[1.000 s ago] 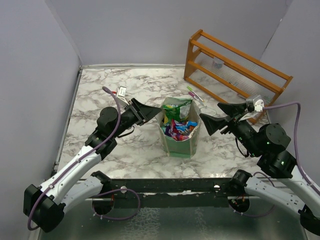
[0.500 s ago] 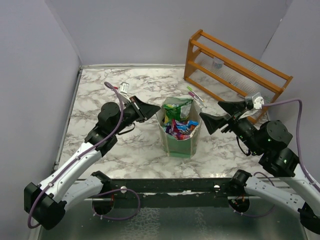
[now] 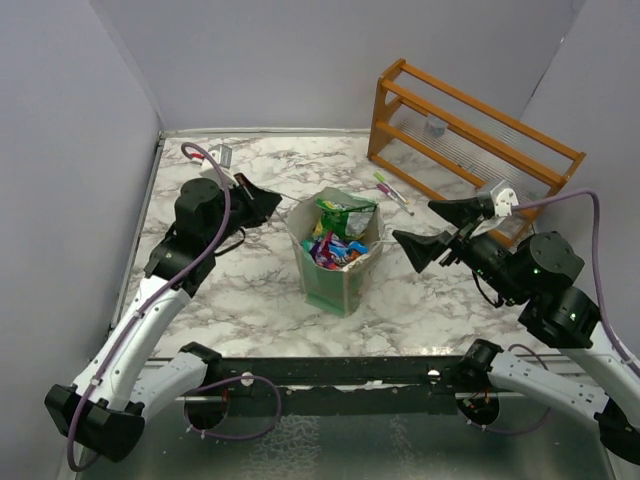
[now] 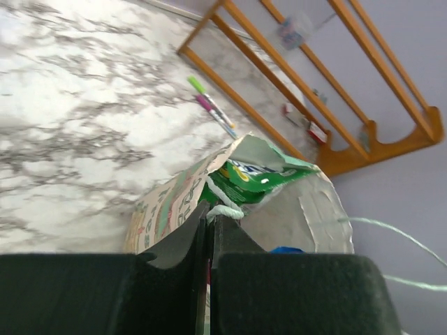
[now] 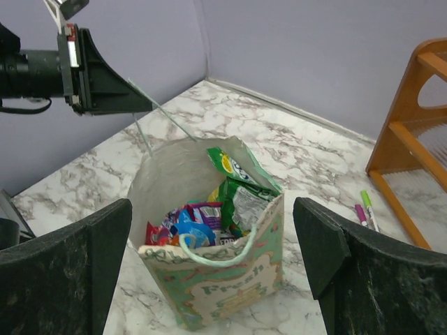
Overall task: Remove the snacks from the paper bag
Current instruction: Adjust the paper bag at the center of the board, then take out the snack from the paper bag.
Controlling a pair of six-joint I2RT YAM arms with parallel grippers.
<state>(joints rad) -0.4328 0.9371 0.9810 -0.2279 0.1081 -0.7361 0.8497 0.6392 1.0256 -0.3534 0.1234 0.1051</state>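
Observation:
The pale mint paper bag stands upright mid-table, mouth open, leaning slightly left. The snacks fill it: green, purple, blue and red packets, a green one sticking up at the back. My left gripper is left of the bag, shut on its thin cord handle, and the cord is stretched taut. The bag's wall and a green packet show in the left wrist view. My right gripper hangs wide open and empty to the right of the bag. In its view the bag and the packets lie between the fingers.
A pink-capped and a green-capped pen lie behind the bag, towards the right. A wooden rack stands at the back right. Walls close in the table on the left, back and right.
My left gripper has pulled back to the left and away with the cord in it. The bag has slid and leaned left after it. The right gripper has barely moved.

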